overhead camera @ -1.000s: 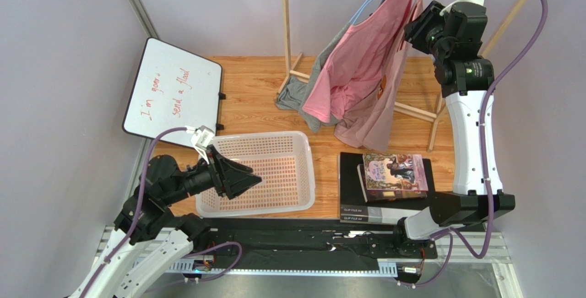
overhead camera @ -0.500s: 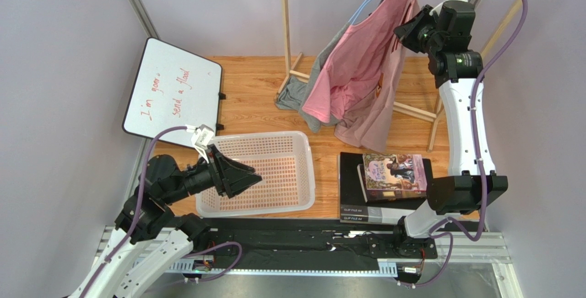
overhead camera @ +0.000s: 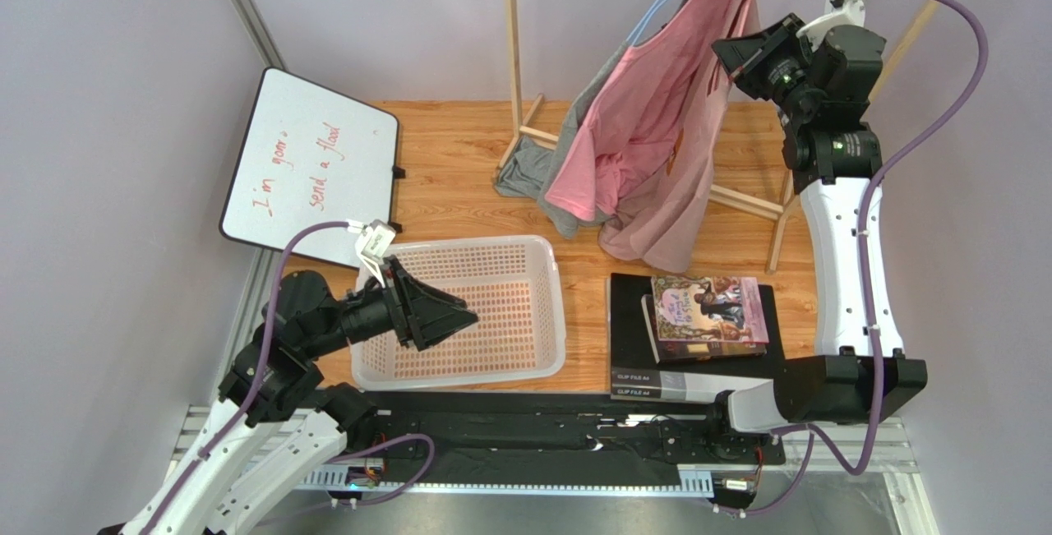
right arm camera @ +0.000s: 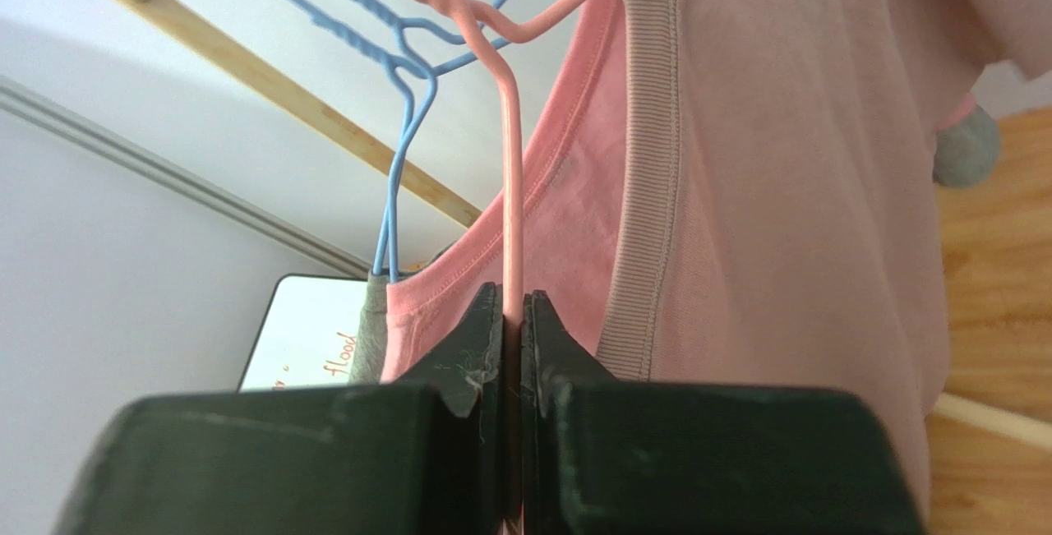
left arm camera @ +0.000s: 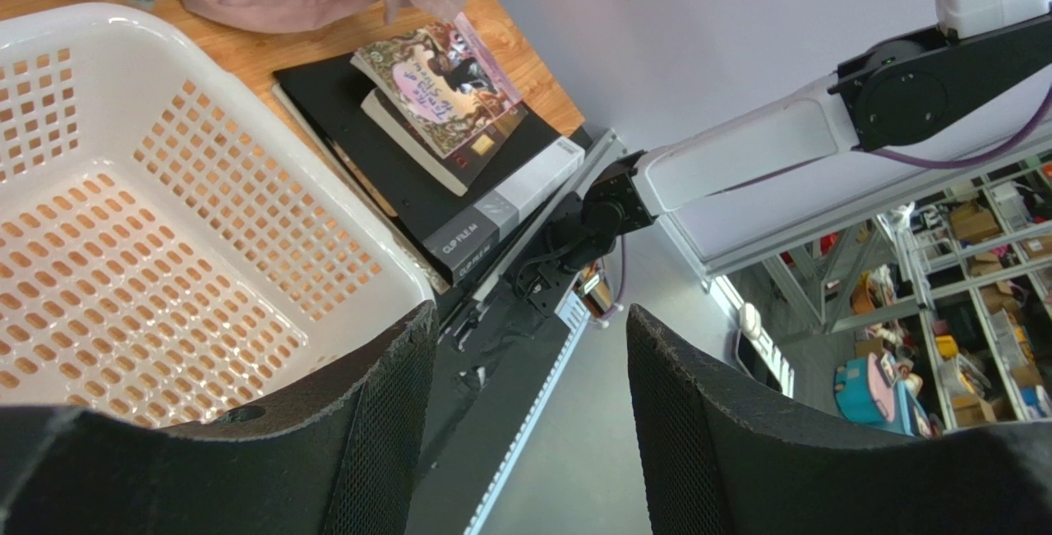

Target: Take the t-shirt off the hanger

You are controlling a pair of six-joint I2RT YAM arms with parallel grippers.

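Note:
Three shirts hang from a wooden rack (overhead camera: 511, 42): a grey one (overhead camera: 531, 165), a bright pink one (overhead camera: 624, 128) and a dusty-pink t-shirt (overhead camera: 692, 178). My right gripper (overhead camera: 737, 52) is high at the rack, shut on the wire of a pink hanger (right arm camera: 506, 165). That wire runs up beside the ribbed collar of the dusty-pink t-shirt (right arm camera: 790, 190). A blue hanger (right arm camera: 401, 128) carries the shirts behind it. My left gripper (overhead camera: 463, 316) is open and empty, well above the white basket (overhead camera: 543, 276).
A stack of books (overhead camera: 706, 313) lies right of the basket and also shows in the left wrist view (left arm camera: 445, 79). A whiteboard (overhead camera: 315, 165) with red writing lies at the far left. The rack's wooden legs (overhead camera: 741, 199) cross the floor under the shirts.
My right wrist has shifted a little to the right at the rack, and the gripper has now shut on the hanger. My left gripper has moved slightly right over the basket.

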